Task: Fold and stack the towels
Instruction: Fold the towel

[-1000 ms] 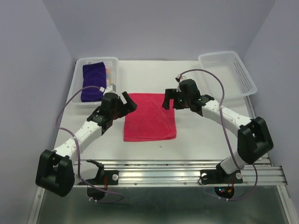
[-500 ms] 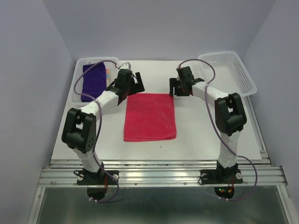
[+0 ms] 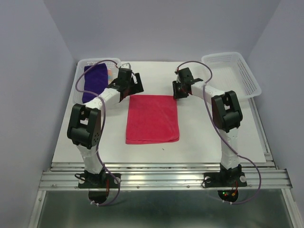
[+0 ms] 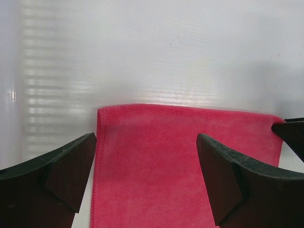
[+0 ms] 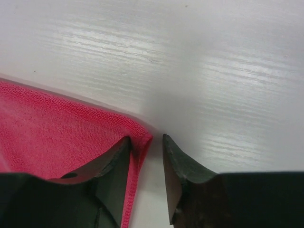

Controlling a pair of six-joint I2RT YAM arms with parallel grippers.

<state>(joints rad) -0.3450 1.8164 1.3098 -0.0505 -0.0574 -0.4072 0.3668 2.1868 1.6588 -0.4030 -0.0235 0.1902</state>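
A hot pink towel (image 3: pixel 152 118) lies flat in the middle of the table, folded into a rectangle. My left gripper (image 3: pixel 135 85) hovers over its far left corner, jaws wide open, with pink cloth (image 4: pixel 180 156) showing between the fingers (image 4: pixel 61 166). At the far right corner (image 5: pixel 142 135) is my right gripper (image 3: pixel 176 91), its jaws narrowed to a small gap. One finger (image 5: pixel 107 166) rests on the cloth, the other on bare table just past the edge. A purple towel (image 3: pixel 94 81) lies in the left basket, with a bit of striped towel (image 3: pixel 109 73) beside it.
The white perforated basket (image 3: pixel 80 64) with the towels stands at the back left. A second white basket (image 3: pixel 232 73) stands at the back right. Both arms reach across the table to its far half.
Both arms stretched forward from the towel's sides to its far corners. The right jaws narrowed around the far right corner. The left jaws stayed wide open.
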